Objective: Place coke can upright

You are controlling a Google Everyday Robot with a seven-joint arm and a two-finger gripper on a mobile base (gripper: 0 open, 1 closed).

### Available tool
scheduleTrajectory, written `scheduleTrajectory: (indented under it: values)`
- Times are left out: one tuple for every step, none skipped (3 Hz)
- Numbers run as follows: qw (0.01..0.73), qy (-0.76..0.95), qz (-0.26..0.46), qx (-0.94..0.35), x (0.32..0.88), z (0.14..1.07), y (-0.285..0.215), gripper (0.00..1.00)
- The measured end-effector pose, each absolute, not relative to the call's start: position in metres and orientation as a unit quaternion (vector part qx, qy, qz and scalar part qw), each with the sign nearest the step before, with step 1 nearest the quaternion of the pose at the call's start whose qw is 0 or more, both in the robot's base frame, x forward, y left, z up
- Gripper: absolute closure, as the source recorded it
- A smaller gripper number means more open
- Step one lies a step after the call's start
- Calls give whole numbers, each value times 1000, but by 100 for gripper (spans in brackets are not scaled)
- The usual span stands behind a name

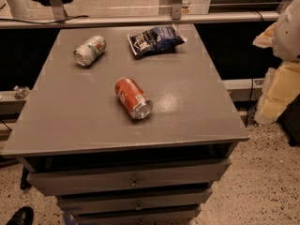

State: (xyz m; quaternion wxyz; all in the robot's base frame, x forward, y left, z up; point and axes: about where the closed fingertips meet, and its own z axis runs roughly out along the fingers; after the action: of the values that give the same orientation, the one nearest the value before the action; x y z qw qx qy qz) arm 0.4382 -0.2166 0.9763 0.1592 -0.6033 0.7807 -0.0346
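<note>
One coke can (133, 98), one silver-white can (89, 50), one dark blue chip bag (154, 40)

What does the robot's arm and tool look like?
The tool is out of view. A smooth, rounded, pale grey-white shell at the upper right edge may be part of the arm; I cannot tell. No markings or cables show on it.

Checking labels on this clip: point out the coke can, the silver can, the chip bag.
coke can (131, 94), camera view, red side wall, lying down.
silver can (90, 50), camera view, middle of its side.
chip bag (154, 40), camera view, centre of its dark blue face.
gripper: not in this view.
</note>
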Motion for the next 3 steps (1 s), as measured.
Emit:
scheduleTrajectory:
  values:
    - [159, 781, -35, -603, 438, 976, -217, 0]
    - [166, 784, -36, -597, 446, 978, -208, 0]
    - [182, 791, -19, -584, 472, 977, -173, 0]
